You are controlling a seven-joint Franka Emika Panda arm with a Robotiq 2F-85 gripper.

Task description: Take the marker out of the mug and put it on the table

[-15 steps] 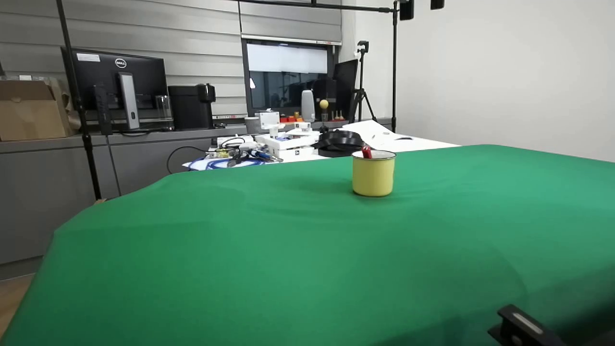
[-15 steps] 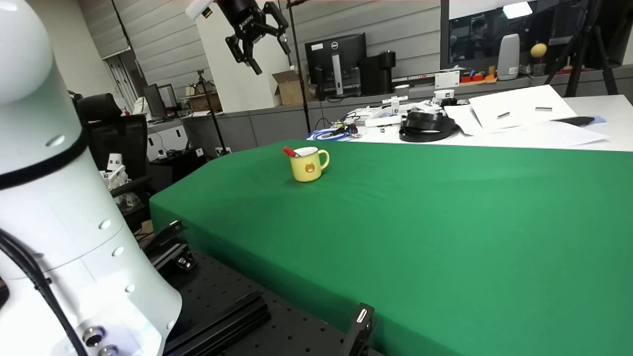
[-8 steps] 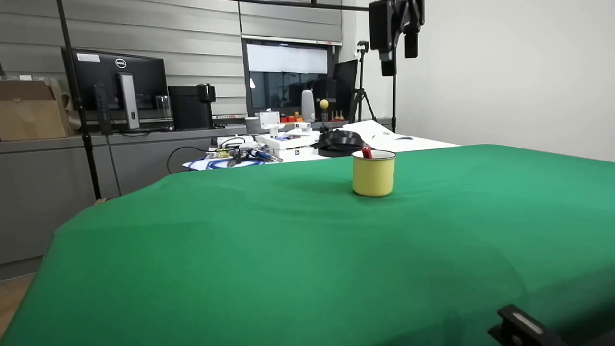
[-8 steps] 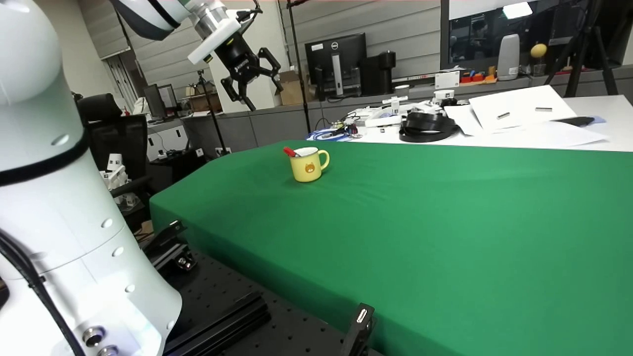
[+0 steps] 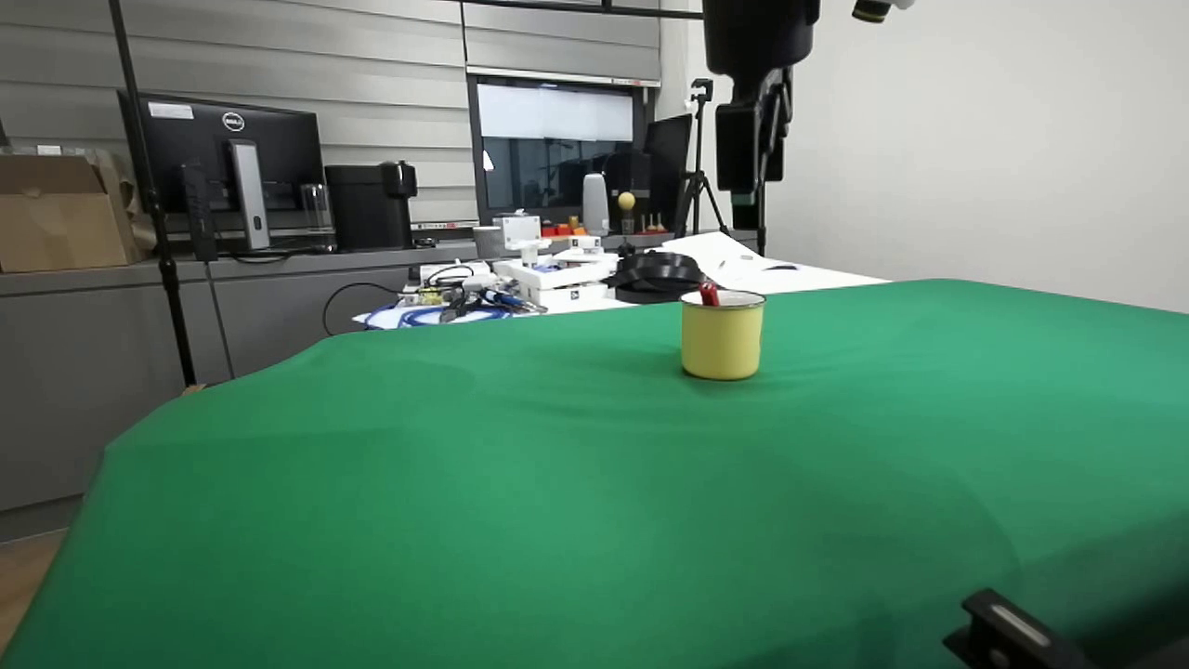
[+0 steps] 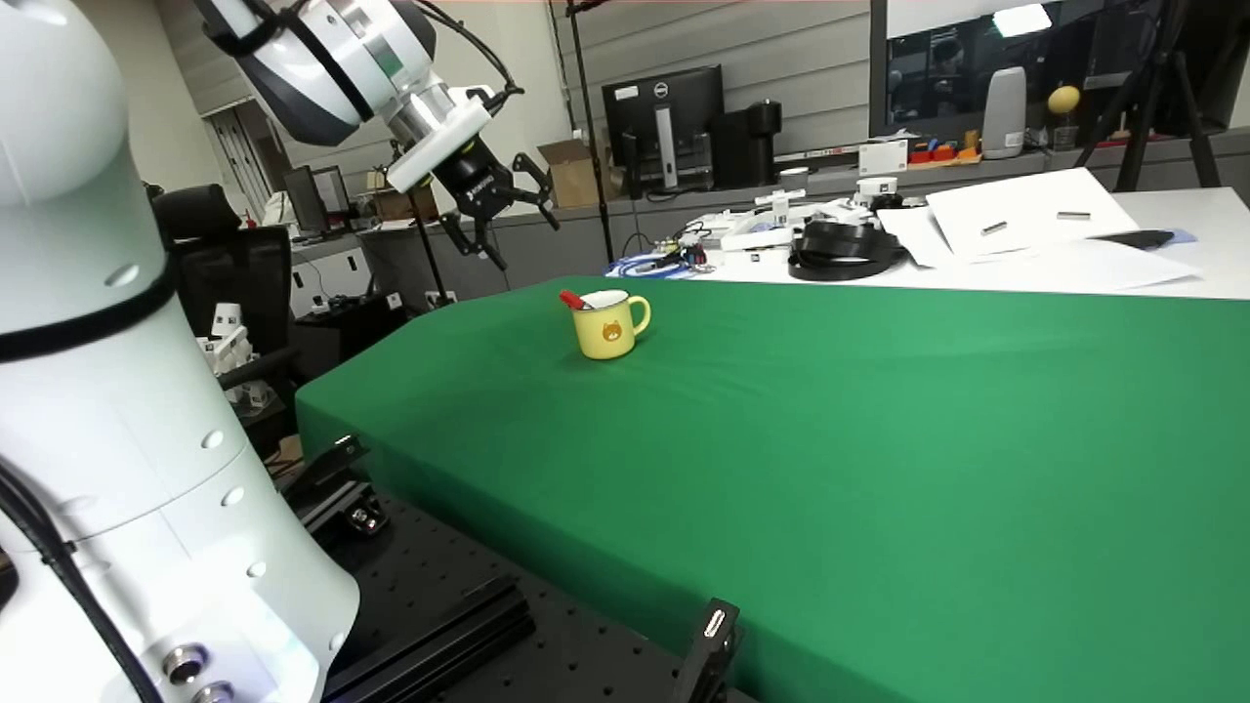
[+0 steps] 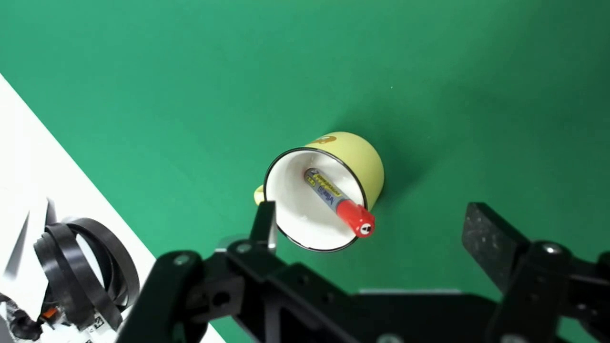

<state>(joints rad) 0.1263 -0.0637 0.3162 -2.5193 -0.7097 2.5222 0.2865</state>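
The yellow mug (image 5: pixel 721 346) stands upright on the green table (image 5: pixel 557 502); in an exterior view its handle shows and points right (image 6: pixel 601 338). The marker (image 6: pixel 574 301) leans in the mug, its red cap above the rim. In the wrist view its grey body (image 7: pixel 326 189) lies inside the white interior of the mug (image 7: pixel 364 159), and the cap crosses the dark rim. My gripper (image 7: pixel 371 207) is wide open and empty, with mug and cap toward the left finger's side of the gap. In both exterior views the gripper (image 6: pixel 528 246) hangs above the mug, apart from it.
A white desk (image 6: pixel 1201 234) with papers and a black coil (image 6: pixel 848 251) lies beyond the table; the coil also shows in the wrist view (image 7: pixel 81 271). Black clamps (image 6: pixel 711 649) stand at the table's near edge. A thin black pole (image 5: pixel 153 204) rises beside the table.
My gripper has come down from near the top of the exterior views toward the mug, staying open. The mug and marker have not moved.
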